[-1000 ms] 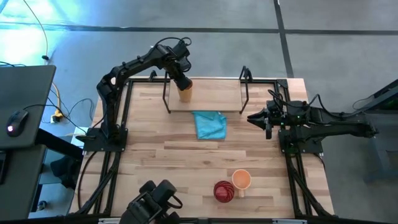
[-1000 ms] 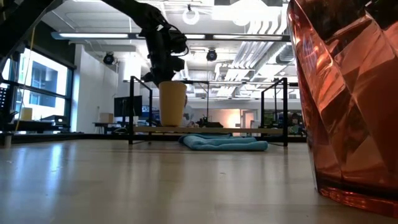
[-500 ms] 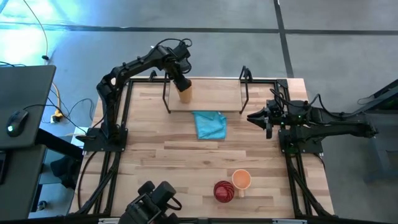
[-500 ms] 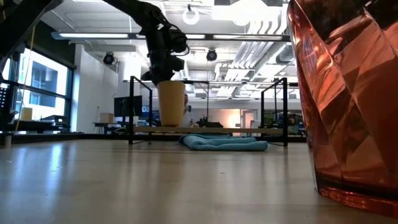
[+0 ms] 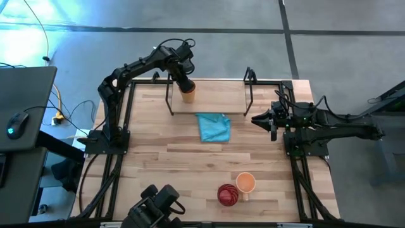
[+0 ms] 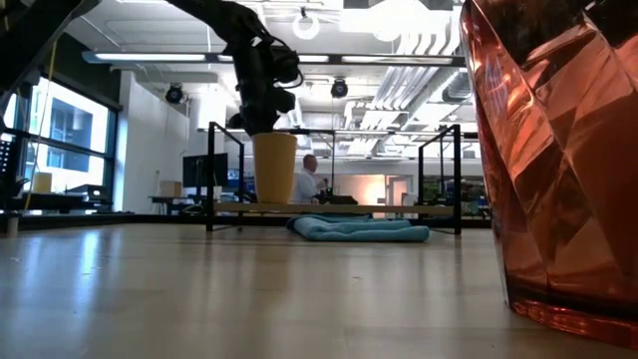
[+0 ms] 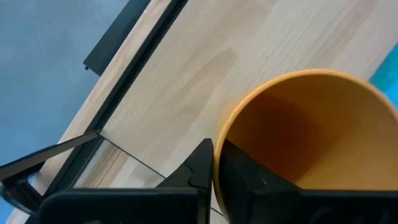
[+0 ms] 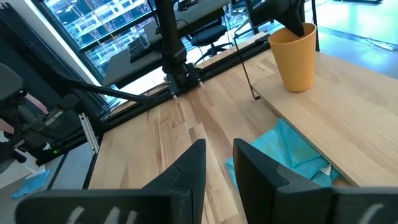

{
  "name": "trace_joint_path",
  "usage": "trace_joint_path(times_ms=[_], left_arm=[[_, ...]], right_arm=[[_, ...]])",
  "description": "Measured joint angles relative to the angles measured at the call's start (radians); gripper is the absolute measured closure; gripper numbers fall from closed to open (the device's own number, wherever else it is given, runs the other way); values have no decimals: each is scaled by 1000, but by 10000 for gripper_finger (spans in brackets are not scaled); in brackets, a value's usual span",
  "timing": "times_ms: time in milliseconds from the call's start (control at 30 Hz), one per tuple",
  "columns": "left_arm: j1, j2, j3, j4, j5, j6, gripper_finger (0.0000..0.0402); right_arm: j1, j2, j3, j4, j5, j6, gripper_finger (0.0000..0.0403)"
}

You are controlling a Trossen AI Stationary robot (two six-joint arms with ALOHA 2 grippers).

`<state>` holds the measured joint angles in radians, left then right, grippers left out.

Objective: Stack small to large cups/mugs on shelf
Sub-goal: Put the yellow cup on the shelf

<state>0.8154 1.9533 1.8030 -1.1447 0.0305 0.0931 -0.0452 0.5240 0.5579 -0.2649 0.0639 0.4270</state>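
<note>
The mustard-tan tumbler (image 5: 188,94) (image 6: 274,168) (image 8: 294,55) stands upright on the left part of the shelf (image 5: 218,102) (image 6: 339,208), a light-wood board in a black wire frame near the table's far edge. My left gripper (image 5: 184,85) (image 7: 215,153) comes down onto the tumbler's rim and is shut on it. The dark red ribbed cup (image 5: 228,194) (image 6: 558,150) and the orange mug (image 5: 245,183) stand side by side near the table's near edge. My right gripper (image 5: 255,119) (image 8: 219,163) waits open at the table's right side, touching nothing. My left gripper holds the tumbler by its rim (image 7: 220,146), on the side toward the table's far-left. One finger (image 7: 200,165) is outside the wall and the other finger (image 7: 241,169) inside the hollow. It comes slanting down from above. The tumbler stays upright, its base level with the shelf board.
A crumpled blue cloth (image 5: 213,126) (image 6: 359,230) lies on the table just in front of the shelf. The shelf's black upright posts (image 5: 169,98) (image 5: 249,95) stand at either end. A person (image 6: 307,179) shows in the room far behind.
</note>
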Motion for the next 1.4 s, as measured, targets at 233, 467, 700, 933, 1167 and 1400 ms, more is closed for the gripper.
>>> trace_joint_path(times_ms=[233,467,700,933,1167,1400], left_arm=[[0,3,-2,-3,0,4,380],[1,3,-2,-3,1,4,371],[0,2,-2,-6,3,4,353],[1,-7,-1,-5,3,4,333],[2,-33,0,-6,3,6,328],[2,-63,0,-8,54,4,328]], right_arm=[[0,0,0,0,0,-1,332],[0,0,0,0,0,-7,332],[0,0,0,0,0,-9,332],[0,0,0,0,0,-9,332],[0,0,0,0,0,-9,332],[0,0,0,0,0,-9,332]])
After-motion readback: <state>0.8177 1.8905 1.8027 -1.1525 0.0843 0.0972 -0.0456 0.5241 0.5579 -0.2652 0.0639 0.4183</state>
